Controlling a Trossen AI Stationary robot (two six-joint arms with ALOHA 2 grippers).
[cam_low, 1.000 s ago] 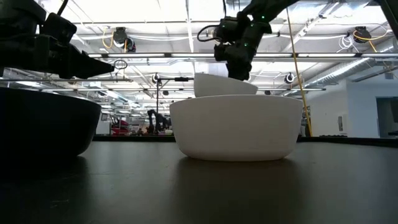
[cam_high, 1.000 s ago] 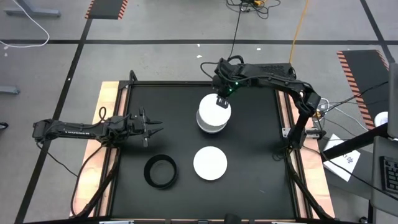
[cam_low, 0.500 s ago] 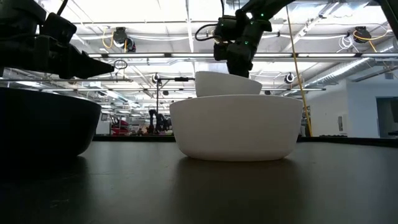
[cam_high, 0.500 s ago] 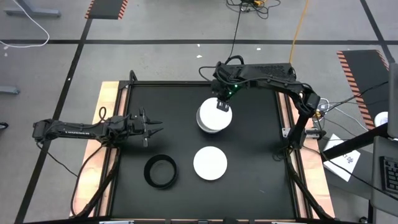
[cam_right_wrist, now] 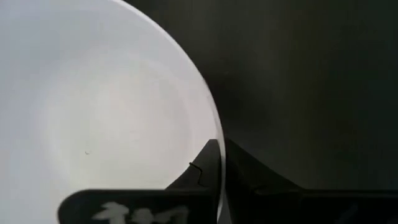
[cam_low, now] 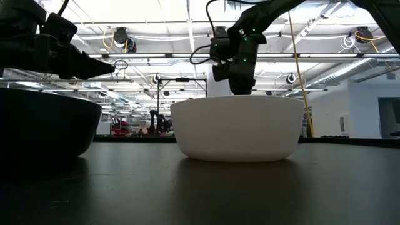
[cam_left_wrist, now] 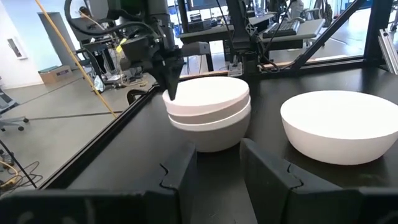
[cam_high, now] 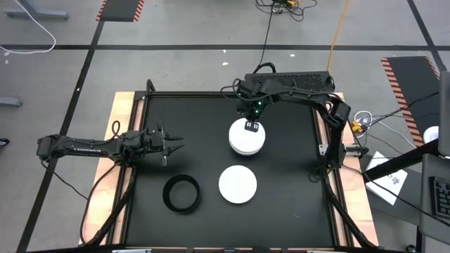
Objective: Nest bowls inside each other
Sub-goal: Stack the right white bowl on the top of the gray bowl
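White bowls sit nested in a stack (cam_high: 247, 138) toward the far middle of the black counter (cam_high: 197, 119); the left wrist view shows at least two rims, one seated in the other. The right pincer (cam_high: 251, 127) is at the stack's far edge, its fingers closed on the rim of the top bowl (cam_left_wrist: 208, 93): in the right wrist view the thin white rim runs between the two dark fingers (cam_right_wrist: 208, 163), one inside the bowl and one outside.

A single white bowl (cam_high: 238, 184) stands nearer the front of the counter, apart from the stack and upright. In the low view it fills the middle and hides the stack behind it, with the right arm coming down just over its rim. A black bowl (cam_high: 182, 194) sits to the left of that white one, also near the front and apart from it.

The left pincer (cam_high: 171, 145) hovers over the counter's left side, well apart from all the bowls, its fingers partly open with nothing between them.

No brand, label or readable writing shows on the bowls or the counter; a pale mark on the right pincer's body in its own wrist view is too blurred to read.
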